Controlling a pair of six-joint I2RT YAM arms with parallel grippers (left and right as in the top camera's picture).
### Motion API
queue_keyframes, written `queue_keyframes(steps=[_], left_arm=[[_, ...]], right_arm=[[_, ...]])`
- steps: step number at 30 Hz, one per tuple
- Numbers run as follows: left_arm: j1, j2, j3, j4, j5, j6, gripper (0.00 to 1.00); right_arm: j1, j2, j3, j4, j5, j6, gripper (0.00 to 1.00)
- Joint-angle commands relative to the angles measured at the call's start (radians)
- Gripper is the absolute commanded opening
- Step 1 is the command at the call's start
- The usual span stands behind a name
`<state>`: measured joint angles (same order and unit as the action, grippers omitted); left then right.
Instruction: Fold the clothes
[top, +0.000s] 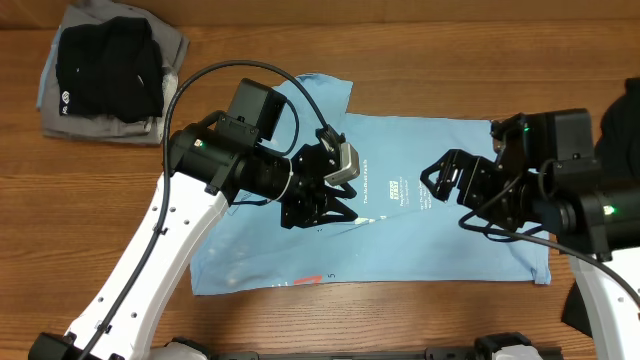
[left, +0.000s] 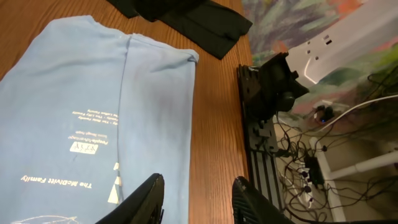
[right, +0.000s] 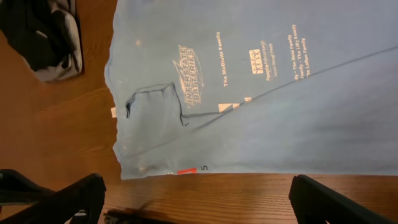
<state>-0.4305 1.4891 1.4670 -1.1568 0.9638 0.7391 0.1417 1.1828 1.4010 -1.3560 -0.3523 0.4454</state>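
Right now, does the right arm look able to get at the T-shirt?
Probably yes. The right gripper hangs over the T-shirt with its jaws wide open, and nothing lies on the cloth beneath it. The left gripper is further left over the shirt, apart from it.

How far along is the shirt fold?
Early. Done: the T-shirt lies on the table with one side folded in, small logos up. In hand: the left gripper and right gripper hang over its middle, both open, gripping nothing. Left: one sleeve sticks out and the other side is still spread, so the other folds are not yet done.
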Motion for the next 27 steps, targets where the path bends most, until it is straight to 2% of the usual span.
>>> queue_keyframes(steps=[1, 6, 10, 11, 13, 15, 16, 19, 21, 22, 24, 27], left_arm=[[-0.002, 0.002, 0.013, -0.026, -0.006, -0.13, 0.39], [-0.002, 0.002, 0.013, -0.024, -0.005, -0.252, 0.39], [-0.002, 0.002, 0.013, 0.005, 0.004, -0.34, 0.4], [-0.002, 0.002, 0.013, 0.006, 0.001, -0.343, 0.37], [-0.002, 0.002, 0.013, 0.008, -0.004, -0.343, 0.18], [-0.002, 0.002, 0.013, 0.018, -0.024, -0.343, 0.05], [-0.002, 0.002, 0.013, 0.03, -0.047, -0.344, 0.04], [-0.002, 0.002, 0.013, 0.09, -0.177, -0.389, 0.04], [-0.002, 0.003, 0.013, 0.156, -0.339, -0.517, 0.04], [-0.002, 0.006, 0.013, 0.229, -0.547, -0.673, 0.04], [-0.002, 0.01, 0.013, 0.286, -0.707, -0.78, 0.04], [-0.002, 0.014, 0.013, 0.357, -0.835, -0.814, 0.04]], right_arm=[[0.009, -0.016, 0.002, 0.0, 0.013, 0.006, 1.0], [0.009, -0.015, 0.002, 0.039, 0.13, 0.006, 1.0], [0.002, -0.015, 0.002, 0.131, 0.161, 0.007, 1.0], [-0.003, -0.014, 0.002, 0.161, 0.161, 0.007, 1.0], [-0.016, -0.01, 0.002, 0.207, 0.161, 0.006, 1.0], [-0.03, 0.0, 0.002, 0.241, 0.166, 0.006, 1.0], [-0.037, 0.008, 0.002, 0.254, 0.175, 0.007, 1.0], [-0.055, 0.045, 0.002, 0.269, 0.229, 0.006, 1.0], [-0.071, 0.079, 0.002, 0.267, 0.261, 0.006, 1.0], [-0.091, 0.126, 0.002, 0.262, 0.27, 0.006, 1.0], [-0.107, 0.168, 0.002, 0.258, 0.27, 0.006, 1.0], [-0.127, 0.237, 0.002, 0.252, 0.269, 0.005, 1.0]])
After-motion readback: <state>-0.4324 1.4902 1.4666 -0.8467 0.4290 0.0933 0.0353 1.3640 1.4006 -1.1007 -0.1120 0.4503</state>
